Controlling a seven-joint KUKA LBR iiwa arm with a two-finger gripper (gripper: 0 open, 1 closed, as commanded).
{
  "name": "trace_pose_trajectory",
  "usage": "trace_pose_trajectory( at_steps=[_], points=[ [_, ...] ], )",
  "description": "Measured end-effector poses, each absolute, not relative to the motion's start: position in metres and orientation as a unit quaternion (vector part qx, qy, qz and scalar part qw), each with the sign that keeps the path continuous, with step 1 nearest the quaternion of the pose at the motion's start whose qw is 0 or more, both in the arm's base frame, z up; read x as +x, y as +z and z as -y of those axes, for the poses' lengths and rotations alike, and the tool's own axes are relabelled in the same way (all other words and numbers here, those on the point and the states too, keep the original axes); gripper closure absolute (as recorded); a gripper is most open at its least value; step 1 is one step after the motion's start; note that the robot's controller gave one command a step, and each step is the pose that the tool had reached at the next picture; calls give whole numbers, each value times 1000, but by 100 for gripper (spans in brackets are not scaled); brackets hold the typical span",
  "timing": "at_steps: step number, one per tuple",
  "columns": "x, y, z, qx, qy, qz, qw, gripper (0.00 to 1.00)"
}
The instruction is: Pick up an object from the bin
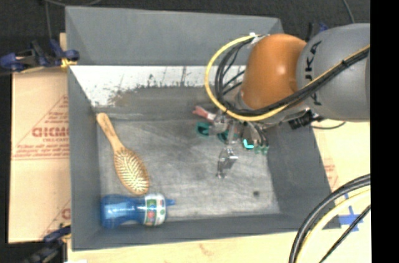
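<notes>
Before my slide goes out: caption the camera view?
Gripper over the bin floor; wooden hairbrush and blue bottle lie at left.

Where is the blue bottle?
In the camera view the blue bottle lies on its side in the lower-left corner of the bin, just below the wooden hairbrush and well left of the gripper.

One camera looks steeply down into the bin (174, 37) from above, slightly aside. The arm (336, 75) enters from the right.
</notes>
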State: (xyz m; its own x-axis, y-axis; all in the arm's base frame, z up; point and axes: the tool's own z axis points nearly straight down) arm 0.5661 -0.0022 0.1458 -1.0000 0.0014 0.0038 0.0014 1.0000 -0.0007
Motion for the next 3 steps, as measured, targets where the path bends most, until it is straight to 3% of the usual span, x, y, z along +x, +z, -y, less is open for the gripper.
trace_pose_trajectory(
  at_steps=[1, 2, 3],
  points=[
    [568, 150, 2, -1, 0, 1000, -2, 0],
    [623, 137, 60, 40, 1, 999, -3, 0],
    [640, 143, 77, -18, 0, 1000, -3, 0]
  ],
)
